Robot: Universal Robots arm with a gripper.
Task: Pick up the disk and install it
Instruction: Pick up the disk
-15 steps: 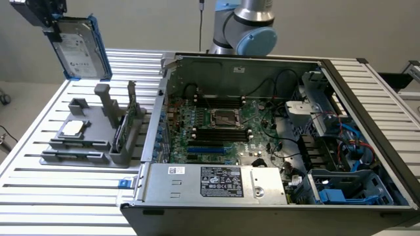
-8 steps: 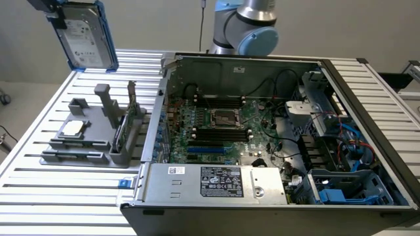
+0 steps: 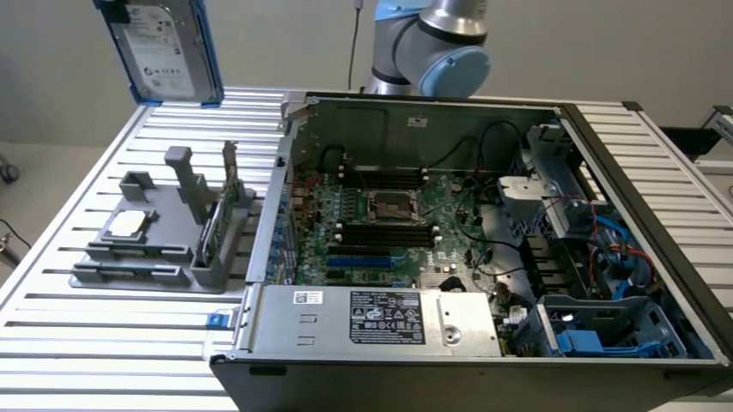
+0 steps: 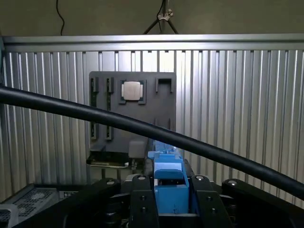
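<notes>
Closed partway, black fingers [image 4: 142, 209] pressed on either side of the blue carrier of the disk [image 4: 168, 190] and gripping it edge-on in the wrist view. In the exterior view, same disk [image 3: 166, 47] aloft at the upper left, label face showing, near upright, well above the ribbed metal table [image 3: 115, 360].

Across the wrist view, in front of everything beyond the fingers, a thick black cable [image 4: 142, 128]. Past it, flat on the table, a grey holder [image 4: 133, 118] with a small square silver chip [image 4: 132, 90] in one recess. Standing on edge in that holder, a thin green memory stick [image 3: 212, 232].

Just beside the holder, toward the exterior view's right, an open computer case [image 3: 298, 172] — motherboard [image 3: 390, 223], power supply [image 3: 378, 318], loose wires, blue-trimmed drive bay [image 3: 596, 330] at the near right corner. Behind the case, the arm's blue-capped joint [image 3: 452, 64].
</notes>
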